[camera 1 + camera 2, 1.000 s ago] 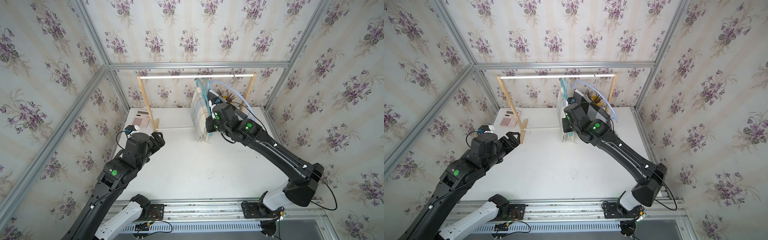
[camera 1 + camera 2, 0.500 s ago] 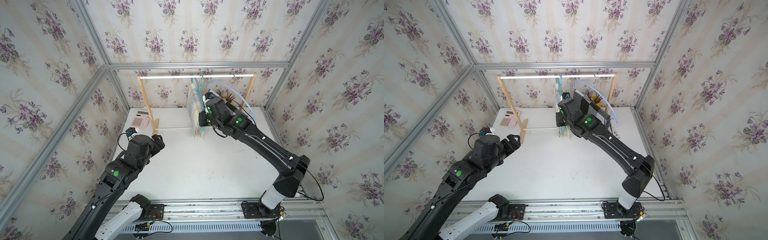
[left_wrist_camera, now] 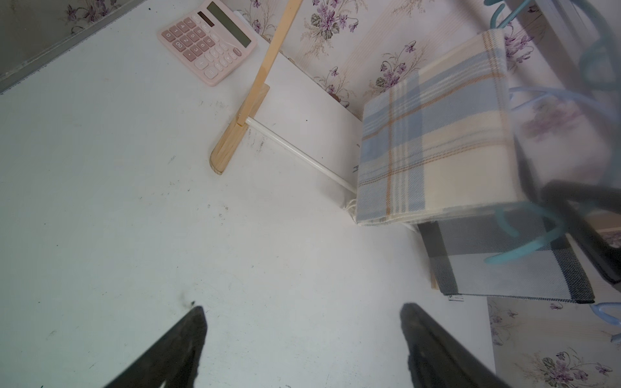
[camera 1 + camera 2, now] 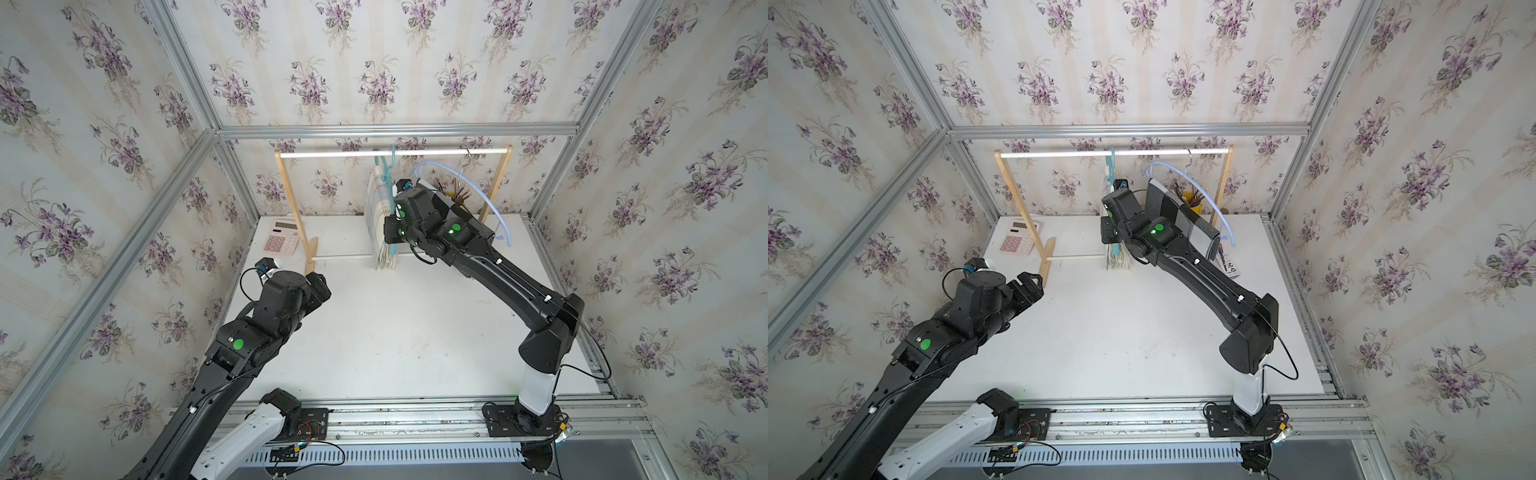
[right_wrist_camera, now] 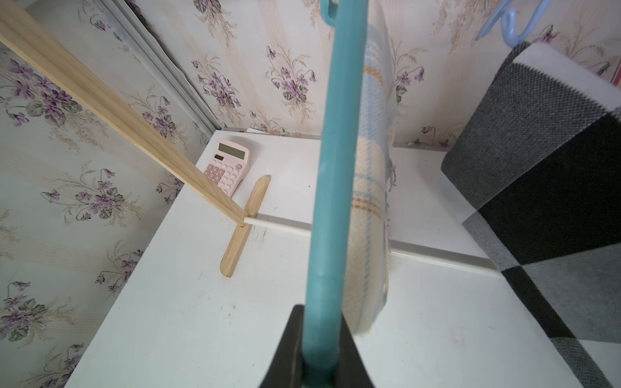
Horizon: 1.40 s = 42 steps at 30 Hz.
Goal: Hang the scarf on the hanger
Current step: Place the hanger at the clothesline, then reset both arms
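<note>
**Hanger at the rack, but the grip is not off yet**

The right gripper (image 5: 321, 324) is clamping narrowly on the teal hanger (image 5: 336, 168), holding it partway along the rack (image 4: 332, 154), under its white top rail. The plaid scarf (image 3: 433, 134) is draping over that hanger's bar, folded, with its fringe reaching down near the rack's lower rod. In both top views the teal hook is crossing the rail, though I cannot tell whether it is fully seated. The left gripper (image 3: 302, 307) is hovering wide and empty, well above the table in front of the rack's left foot.

The risks I am seeing:
- If the hook is only resting against the rail, letting go is likely sending hanger and scarf down onto the table (image 4: 395, 332).
- The scarf is only lying over the bar, so a jerky release or a tilt is risking it sliding off one side.
- The grey checked scarf (image 5: 537, 168) on the light blue hanger (image 5: 512, 33) is hanging just beside, toward the rack's right post; the right arm, pulling back, could be snagging it.
- The rack looks light; a sideways tug could be tipping it.
</note>
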Available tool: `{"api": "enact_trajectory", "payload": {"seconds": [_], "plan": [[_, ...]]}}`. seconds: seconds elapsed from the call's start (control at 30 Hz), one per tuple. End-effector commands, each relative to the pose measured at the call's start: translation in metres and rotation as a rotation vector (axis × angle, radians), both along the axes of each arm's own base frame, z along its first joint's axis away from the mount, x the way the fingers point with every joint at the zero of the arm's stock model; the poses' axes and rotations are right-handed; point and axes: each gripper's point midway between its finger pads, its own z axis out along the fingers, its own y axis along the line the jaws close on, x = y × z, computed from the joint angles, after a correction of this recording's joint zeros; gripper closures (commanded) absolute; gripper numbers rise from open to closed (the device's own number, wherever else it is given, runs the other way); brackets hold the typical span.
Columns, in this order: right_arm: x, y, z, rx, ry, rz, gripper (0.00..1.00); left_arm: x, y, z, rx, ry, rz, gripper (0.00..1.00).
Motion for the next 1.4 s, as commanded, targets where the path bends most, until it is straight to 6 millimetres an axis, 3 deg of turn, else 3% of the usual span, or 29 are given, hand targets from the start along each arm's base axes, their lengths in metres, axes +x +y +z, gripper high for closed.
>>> {"api": "enact_trajectory", "payload": {"seconds": [0.0, 0.13, 0.23, 0.3, 0.37, 0.43, 0.6, 0.7, 0.73, 0.77, 0.8, 0.83, 0.87, 0.93, 1.03, 1.17, 1.27, 1.37], "plan": [[0.003, 0.005, 0.003, 0.041, -0.005, 0.000, 1.00, 0.001, 0.000, -0.002, 0.004, 0.006, 0.001, 0.08], [-0.003, 0.004, -0.004, 0.050, 0.020, 0.006, 1.00, -0.001, 0.002, -0.006, 0.014, 0.012, 0.003, 0.08], [-0.010, 0.002, -0.003, 0.061, 0.022, 0.029, 0.61, -0.002, 0.002, -0.009, 0.019, 0.018, 0.003, 0.08], [-0.016, -0.002, 0.003, 0.070, 0.015, 0.042, 0.42, -0.003, 0.003, -0.011, 0.025, 0.022, 0.002, 0.08], [-0.024, -0.008, 0.011, 0.078, 0.003, 0.052, 0.17, -0.004, 0.004, -0.011, 0.039, 0.025, -0.006, 0.08], [-0.035, -0.016, 0.019, 0.086, -0.008, 0.070, 0.06, -0.005, 0.003, -0.011, 0.059, 0.031, -0.026, 0.07], [-0.079, -0.043, 0.026, 0.103, -0.063, 0.173, 0.01, -0.006, 0.008, -0.008, 0.151, 0.039, -0.061, 0.06], [-0.095, -0.082, 0.003, 0.019, -0.134, 0.063, 0.03, -0.002, 0.023, -0.006, 0.197, 0.009, 0.014, 0.06], [-0.095, -0.107, -0.011, 0.027, -0.157, -0.064, 0.17, 0.002, 0.029, -0.008, 0.195, -0.016, 0.063, 0.06], [-0.096, -0.131, -0.021, 0.062, -0.181, -0.181, 0.38, 0.006, 0.032, -0.008, 0.199, -0.057, 0.092, 0.06], [-0.099, -0.153, -0.031, 0.088, -0.232, -0.268, 0.26, 0.012, 0.033, -0.010, 0.209, -0.106, 0.102, 0.05], [-0.102, -0.168, -0.034, 0.094, -0.306, -0.297, 0.03, 0.018, 0.035, -0.013, 0.238, -0.153, 0.105, 0.05], [-0.107, -0.180, -0.042, 0.080, -0.368, -0.303, 0.00, 0.025, 0.036, -0.011, 0.266, -0.215, 0.112, 0.05], [-0.115, -0.209, -0.064, 0.055, -0.451, -0.374, 0.00, 0.044, 0.030, -0.024, 0.359, -0.310, 0.082, 0.04], [-0.115, -0.236, -0.087, -0.010, -0.479, -0.454, 0.00, 0.067, 0.020, -0.046, 0.538, -0.351, 0.005, 0.03], [-0.101, -0.267, -0.110, -0.113, -0.545, -0.476, 0.00, 0.102, 0.033, -0.075, 0.701, -0.318, 0.016, 0.03], [-0.083, -0.296, -0.128, -0.097, -0.534, -0.464, 0.00, 0.121, 0.047, -0.100, 0.740, -0.277, 0.033, 0.03], [-0.079, -0.331, -0.138, -0.140, -0.564, -0.543, 0.00, 0.137, 0.055, -0.101, 0.773, -0.291, 0.024, 0.00]]}}
